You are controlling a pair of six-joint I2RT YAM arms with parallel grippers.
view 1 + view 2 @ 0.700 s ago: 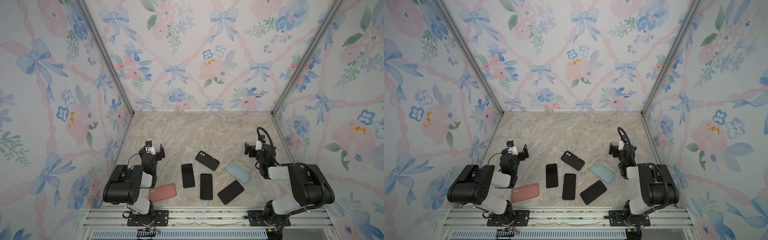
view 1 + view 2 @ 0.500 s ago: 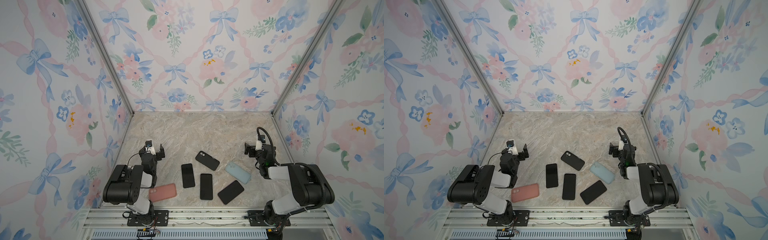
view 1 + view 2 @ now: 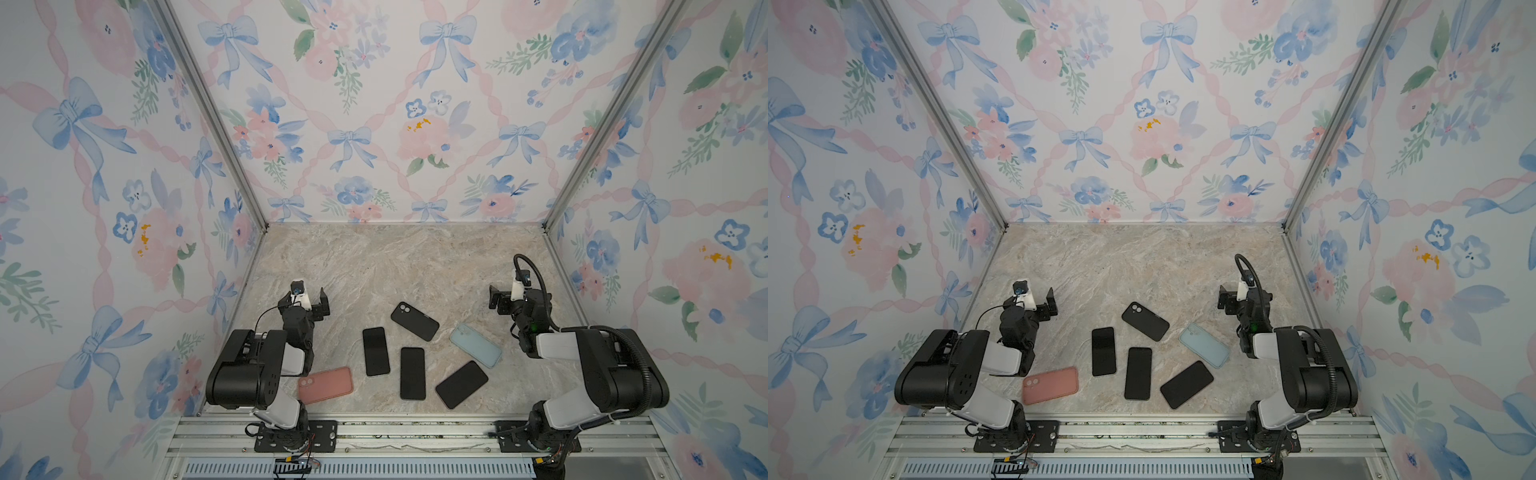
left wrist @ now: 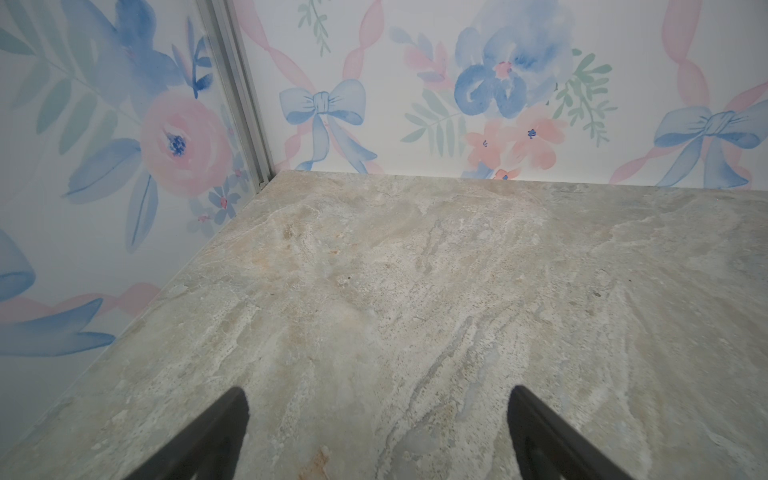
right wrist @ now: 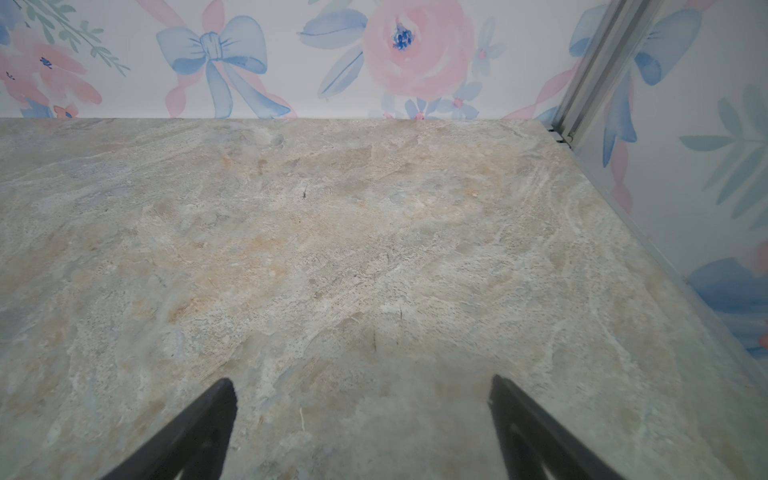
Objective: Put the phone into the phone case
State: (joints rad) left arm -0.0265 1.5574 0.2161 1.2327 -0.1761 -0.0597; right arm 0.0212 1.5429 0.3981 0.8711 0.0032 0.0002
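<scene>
Three black phones lie screen up in both top views: one (image 3: 376, 351), a second (image 3: 412, 373), and a third (image 3: 461, 384) turned aslant. Round them lie a black phone case (image 3: 414, 321), a light blue phone case (image 3: 476, 345) and a pink phone case (image 3: 325, 384), the black and pink ones back up with the camera cut-outs showing. My left gripper (image 3: 304, 300) (image 4: 376, 399) hovers low at the left, open and empty. My right gripper (image 3: 512, 296) (image 5: 359, 388) stands open and empty at the right. Both wrist views show only bare marble between the fingers.
The marble tabletop (image 3: 395, 266) is boxed in by flowered walls on three sides, with metal corner posts (image 3: 552, 216). An aluminium rail (image 3: 395, 432) carrying both arm bases runs along the front edge. The pink case lies right next to the left arm's base.
</scene>
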